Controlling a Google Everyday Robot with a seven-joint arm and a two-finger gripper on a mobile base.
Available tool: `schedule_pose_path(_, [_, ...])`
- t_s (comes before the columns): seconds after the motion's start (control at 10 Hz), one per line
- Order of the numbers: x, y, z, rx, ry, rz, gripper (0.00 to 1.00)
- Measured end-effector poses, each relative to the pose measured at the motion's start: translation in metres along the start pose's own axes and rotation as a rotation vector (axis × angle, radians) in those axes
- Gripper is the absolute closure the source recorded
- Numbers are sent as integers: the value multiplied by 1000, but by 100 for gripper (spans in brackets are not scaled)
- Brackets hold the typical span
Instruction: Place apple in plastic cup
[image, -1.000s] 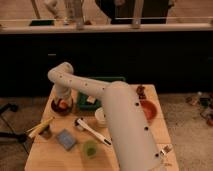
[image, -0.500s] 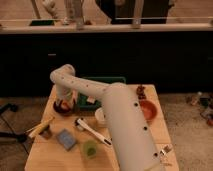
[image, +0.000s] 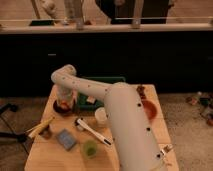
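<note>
Table (image: 47, 159): pale wooden top that carries every item listed below.
Arm (image: 127, 127): thick white limb rising from the near right corner, crossing the table toward the far left, bending at an elbow and dropping to the gripper.
Plastic cup (image: 90, 148): translucent light green, upright near the front edge, about midway along it; well apart from the apple.
Blue pad (image: 65, 139): flat blue-grey square just left of the plastic cup.
Yellow object (image: 40, 128): long and slim, lying askew at the left edge; what it is cannot be made out.
Utensil (image: 93, 132): white, with a dark end, lying on a slant between the blue pad and the white cup.
White cup (image: 101, 116): cream-coloured, upright near the table's centre, close against the arm.
Dark bowl (image: 58, 112): low and round, toward the far left corner.
Apple (image: 65, 105): small orange-red fruit inside the dark bowl, at the gripper's tips.
Gripper (image: 63, 100): pointing down into the dark bowl, its fingers almost closed, close to the apple.
Green tray (image: 83, 101): along the far edge, partly hidden by the arm.
Orange bowl (image: 150, 110): beside the right edge, right of the arm.
</note>
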Motion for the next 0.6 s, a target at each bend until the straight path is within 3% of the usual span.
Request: schedule_pose_path(0.6, [1,-19,-55,19,60,-65,100])
